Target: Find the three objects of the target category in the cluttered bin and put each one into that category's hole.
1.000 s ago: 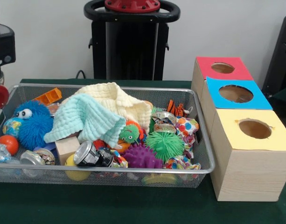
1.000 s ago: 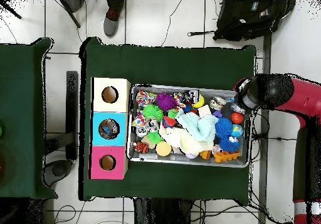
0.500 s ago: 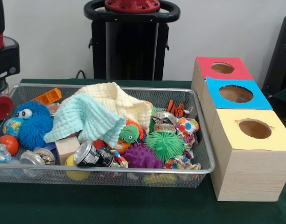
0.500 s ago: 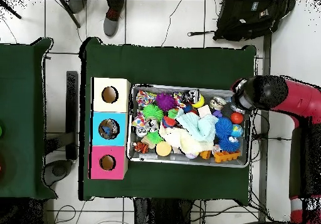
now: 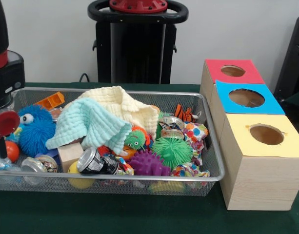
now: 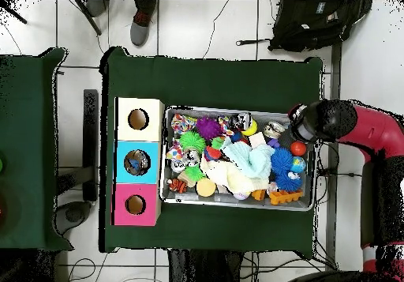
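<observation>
A wire mesh bin (image 5: 139,92) (image 6: 237,110) is heaped with toys. A mint cloth (image 5: 88,124) and a cream cloth (image 5: 125,105) cover its middle. Green (image 5: 172,151) and purple (image 5: 147,164) spiky balls, a can (image 5: 93,162) and a wooden block (image 5: 69,153) lie near the front. A blue furry toy (image 5: 34,129) and an orange ball (image 5: 11,150) sit at the left end. My gripper (image 5: 0,146) (image 6: 300,129) hangs over that end, beside the orange ball and a crushed can (image 5: 37,165). Its jaws are closed.
Three wooden boxes with round holes stand beside the bin: red-topped (image 5: 232,72), blue-topped (image 5: 247,97), yellow-topped (image 5: 266,134). A black backpack (image 6: 316,22) lies on the floor beyond the table. A person's shoe (image 6: 140,31) shows at the overhead view's top.
The arm has shifted in over the bin's end; in the front view the gripper has come further right and lower. The bin's contents have not moved.
</observation>
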Motion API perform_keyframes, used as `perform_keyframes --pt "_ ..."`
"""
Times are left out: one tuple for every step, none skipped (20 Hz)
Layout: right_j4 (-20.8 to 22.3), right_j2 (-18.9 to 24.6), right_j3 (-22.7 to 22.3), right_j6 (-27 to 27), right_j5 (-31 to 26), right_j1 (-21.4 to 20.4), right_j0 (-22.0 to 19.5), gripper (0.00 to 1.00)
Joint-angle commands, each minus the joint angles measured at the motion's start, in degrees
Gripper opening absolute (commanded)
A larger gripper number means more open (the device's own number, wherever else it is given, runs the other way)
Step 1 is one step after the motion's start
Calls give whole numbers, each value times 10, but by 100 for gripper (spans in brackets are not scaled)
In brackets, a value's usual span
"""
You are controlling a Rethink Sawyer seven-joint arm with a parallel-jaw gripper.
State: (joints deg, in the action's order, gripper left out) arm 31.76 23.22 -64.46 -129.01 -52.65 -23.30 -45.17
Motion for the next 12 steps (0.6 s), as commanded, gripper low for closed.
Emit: perform_keyframes --pt "6 18 -32 88 53 16 -5 0" --pt "7 18 -34 88 56 15 -5 0" --pt "7 18 -37 88 59 14 -5 0" --pt "6 18 -38 89 60 15 -6 0" --pt "7 18 -41 91 65 16 -9 0" --pt "7 18 -41 94 66 18 -10 0" --pt "8 17 -44 95 70 18 -11 0" --pt "8 17 -45 97 74 19 -12 0" --pt "8 17 -47 98 77 20 -13 0" --pt "8 17 -48 99 78 20 -14 0" --pt "8 17 -45 100 78 22 -14 0" --pt "7 17 -45 101 78 22 -15 0"
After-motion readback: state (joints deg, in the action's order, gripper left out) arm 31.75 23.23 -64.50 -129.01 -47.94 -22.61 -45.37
